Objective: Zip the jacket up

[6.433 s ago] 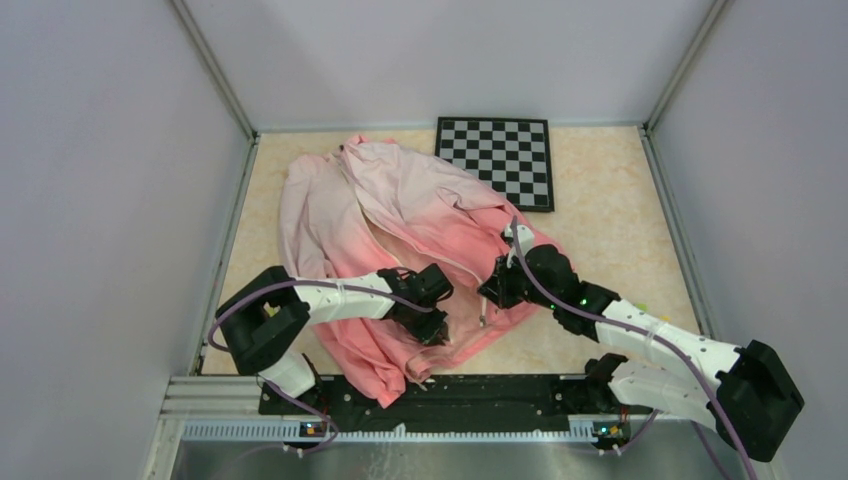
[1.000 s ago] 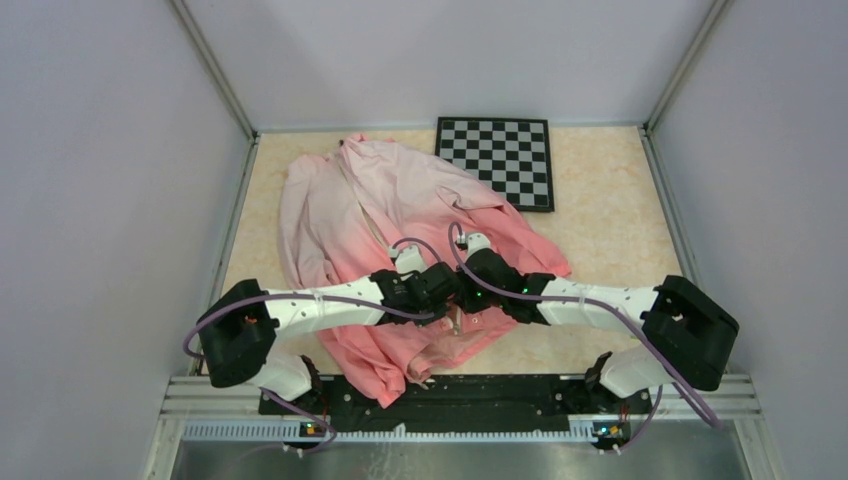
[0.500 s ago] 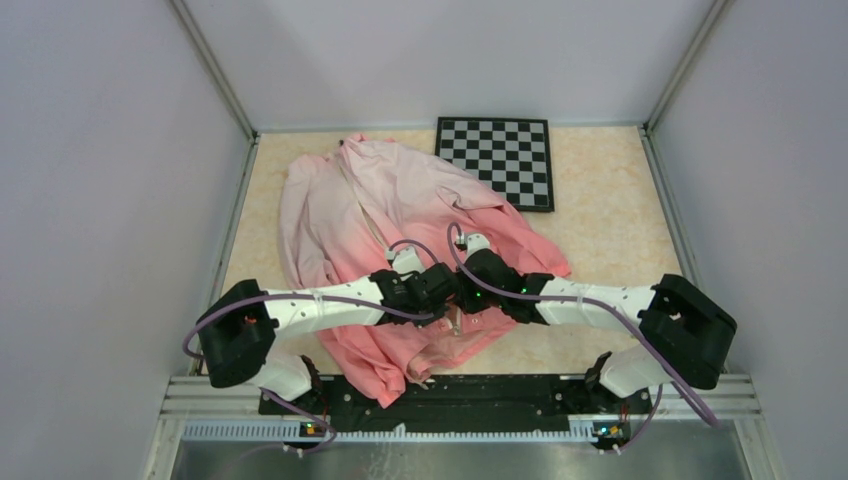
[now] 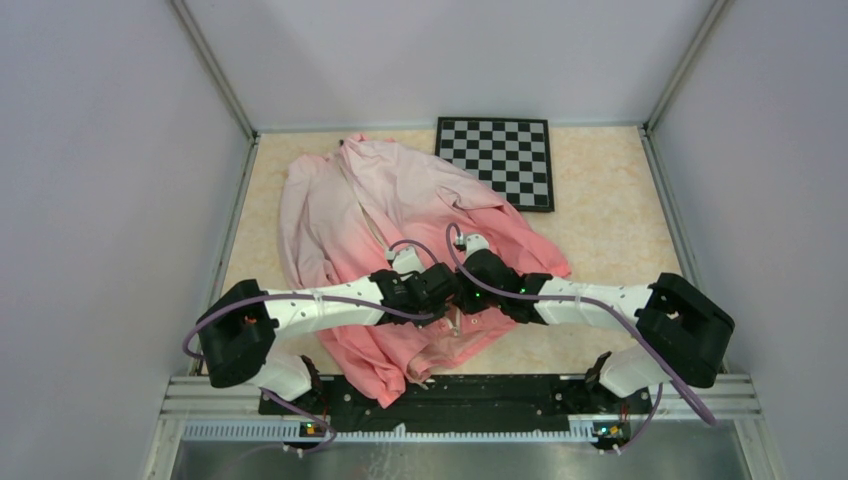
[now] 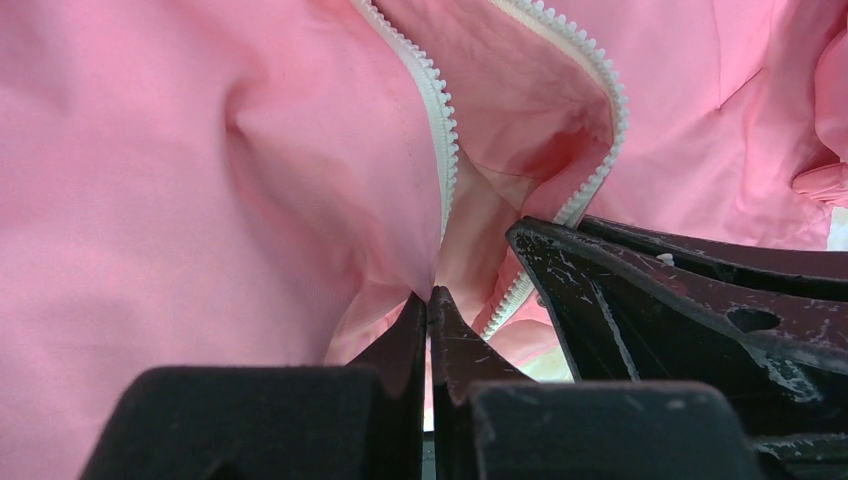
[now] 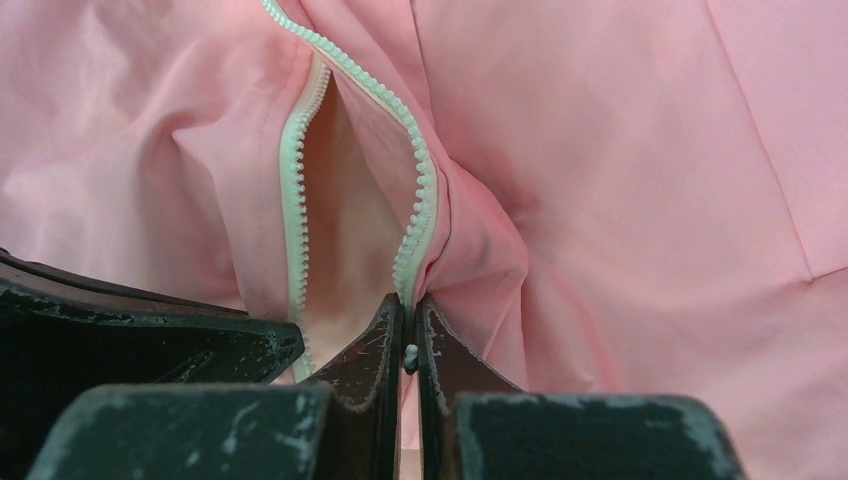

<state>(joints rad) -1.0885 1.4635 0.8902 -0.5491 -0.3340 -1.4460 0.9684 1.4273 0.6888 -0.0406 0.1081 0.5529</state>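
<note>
The pink jacket (image 4: 400, 200) lies crumpled on the table, pale at the far collar and coral near the arms. Its white zipper (image 5: 440, 130) is open, with the two tooth rows spread apart in both wrist views. My left gripper (image 4: 446, 296) is shut on the jacket's left zipper edge (image 5: 432, 262). My right gripper (image 4: 462, 296) is shut on the right zipper edge (image 6: 412, 270), with a small white zipper part between the jaws. Both grippers meet tip to tip at the jacket's lower front. Each wrist view shows the other gripper's black finger beside it.
A black-and-white chessboard (image 4: 500, 158) lies at the far side, touching the jacket's right shoulder. Grey walls close in the left, right and back. A black rail (image 4: 440, 395) runs along the near edge, with the jacket hem draped onto it.
Since 6.4 s ago the two arms have moved together and the left gripper has closed on its zipper edge. Over the last second almost nothing has moved.
</note>
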